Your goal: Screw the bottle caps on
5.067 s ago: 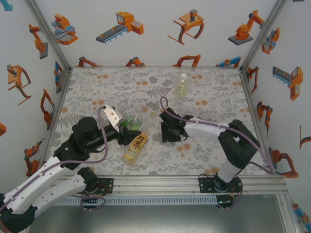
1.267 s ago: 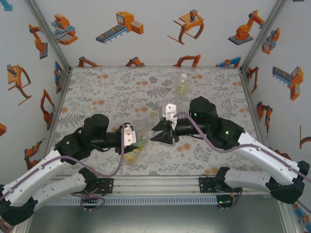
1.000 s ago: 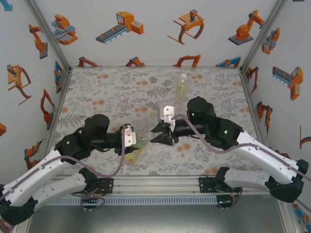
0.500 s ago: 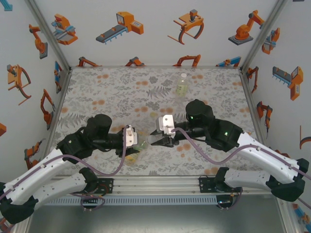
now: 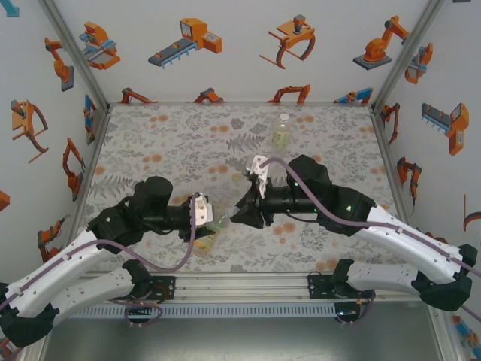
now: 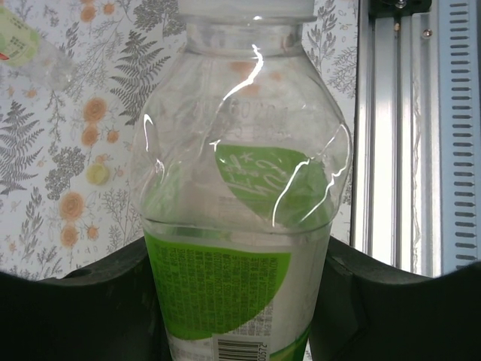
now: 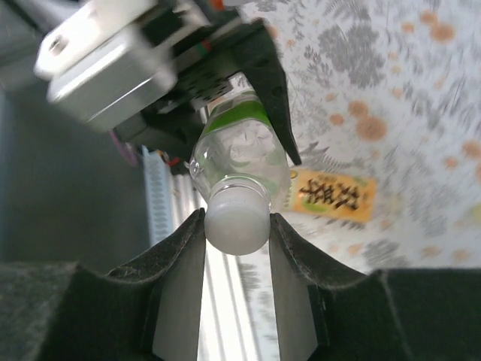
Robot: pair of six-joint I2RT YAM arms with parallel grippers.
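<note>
Jaws on the left arm clamp the green-labelled bottle [image 5: 219, 223] over the bench [image 5: 165, 135] in the top view, with the right jaws meeting its neck. An amber bottle [image 5: 200, 244] lies just below. A pale-labelled bottle [image 5: 281, 134] stands far back and seems to be capped.

The left wrist view shows the bottle's body pinched between the left jaws and a white cap [image 6: 246, 7] on top.

In the right wrist view the right jaws are narrowed onto that cap.

This cap is probably mid-tightening. Whether the amber bottle is capped cannot be told.

My two arms reach toward each other at the near middle. My left gripper [image 5: 213, 223] clamps the bottle [image 6: 240, 188]; my right gripper [image 5: 240, 213] pinches its cap [image 7: 237, 224].
</note>
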